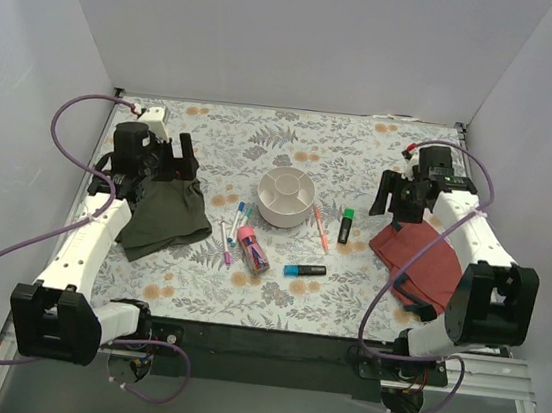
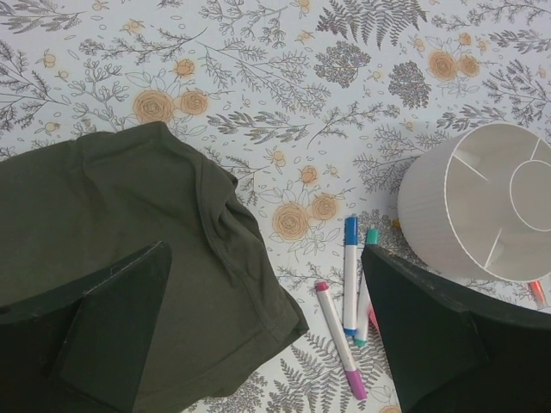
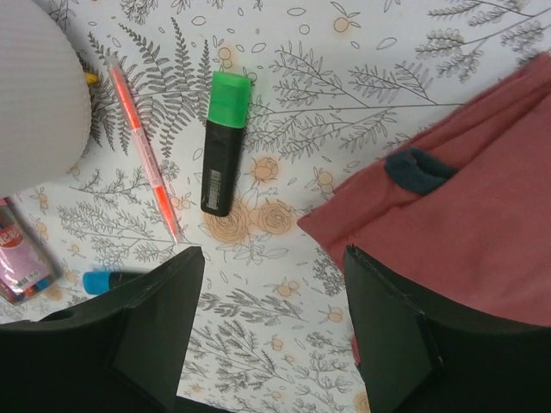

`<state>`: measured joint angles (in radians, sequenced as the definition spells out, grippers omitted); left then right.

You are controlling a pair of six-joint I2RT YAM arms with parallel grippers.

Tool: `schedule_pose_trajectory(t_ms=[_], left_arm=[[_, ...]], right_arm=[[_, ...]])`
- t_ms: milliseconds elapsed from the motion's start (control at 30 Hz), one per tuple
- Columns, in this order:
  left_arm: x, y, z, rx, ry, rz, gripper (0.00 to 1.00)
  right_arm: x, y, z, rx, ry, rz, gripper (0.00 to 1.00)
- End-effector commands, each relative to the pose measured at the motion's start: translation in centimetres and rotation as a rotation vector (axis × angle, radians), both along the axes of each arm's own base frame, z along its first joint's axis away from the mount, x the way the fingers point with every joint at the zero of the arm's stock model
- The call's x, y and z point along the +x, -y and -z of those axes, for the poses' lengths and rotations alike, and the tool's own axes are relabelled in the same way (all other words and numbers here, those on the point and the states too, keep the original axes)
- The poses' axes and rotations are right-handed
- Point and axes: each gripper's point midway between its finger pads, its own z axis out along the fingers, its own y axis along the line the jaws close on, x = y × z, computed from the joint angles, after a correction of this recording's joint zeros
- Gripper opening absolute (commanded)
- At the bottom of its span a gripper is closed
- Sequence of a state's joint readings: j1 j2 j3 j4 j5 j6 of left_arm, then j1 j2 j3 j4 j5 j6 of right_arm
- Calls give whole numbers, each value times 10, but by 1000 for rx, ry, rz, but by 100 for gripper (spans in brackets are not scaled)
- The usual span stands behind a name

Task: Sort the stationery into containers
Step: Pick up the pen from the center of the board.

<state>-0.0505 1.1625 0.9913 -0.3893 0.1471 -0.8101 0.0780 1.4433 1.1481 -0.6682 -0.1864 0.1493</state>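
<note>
The right gripper [image 3: 271, 258] hangs with its jaws spread wide and nothing between them, over bare table [image 3: 387, 77] just beside the red cloth [image 3: 465, 224]. The green highlighter [image 3: 222, 146] lies just ahead of the jaws, a little off toward the bowl [image 3: 39, 95]. Its long axis runs nearly straight away from the gripper, so the jaws would likely close across its narrow width after a short reach forward and down. The orange-pink pen [image 3: 145, 151] lies roughly parallel, between it and the bowl. The left gripper [image 2: 264, 258], likewise open and empty, hovers over the edge of the olive cloth [image 2: 129, 258]; the thin white pens [image 2: 349, 292] lie on its bowl side, so that arm is nearer to them
</note>
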Motion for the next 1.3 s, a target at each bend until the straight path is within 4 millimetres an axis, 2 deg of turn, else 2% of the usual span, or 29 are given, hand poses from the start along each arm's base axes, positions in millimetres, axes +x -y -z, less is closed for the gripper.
schedule_pose_trajectory(t_ms=[0,67,100,167,200,267,300,433,533,767,900,1133,1267], left_arm=[[-12,-7,11,48,-21,-2,95],[-13,-8,19,57,-44,-5,94],[-12,-9,21,60,-52,-6,94],[-9,-10,26,72,-68,-6,94],[-7,-10,26,74,-70,-9,94],[-2,-11,27,82,-75,-9,94],[3,-11,25,84,-75,-9,94],[15,-11,21,87,-67,-7,94],[19,-11,25,90,-73,-11,94],[19,-13,36,79,-99,-17,94],[19,-14,35,82,-99,-17,94],[18,-15,42,78,-119,-21,94],[20,-13,43,71,-123,-16,94]], right_arm=[[40,-33,-6,32,20,0,74],[48,-44,0,12,8,-4,73],[53,-59,7,8,-13,-16,73],[56,-71,17,-10,-36,-24,73],[54,-80,31,-26,-72,-36,72],[58,-84,36,-47,-93,-14,72],[58,-86,45,-53,-119,-12,72],[65,-83,53,-82,-139,16,71],[66,-85,53,-87,-142,33,68],[65,-86,67,-125,-165,42,66],[67,-84,81,-151,-190,49,65],[85,-82,80,-170,-160,64,64],[81,-80,89,-182,-182,65,61]])
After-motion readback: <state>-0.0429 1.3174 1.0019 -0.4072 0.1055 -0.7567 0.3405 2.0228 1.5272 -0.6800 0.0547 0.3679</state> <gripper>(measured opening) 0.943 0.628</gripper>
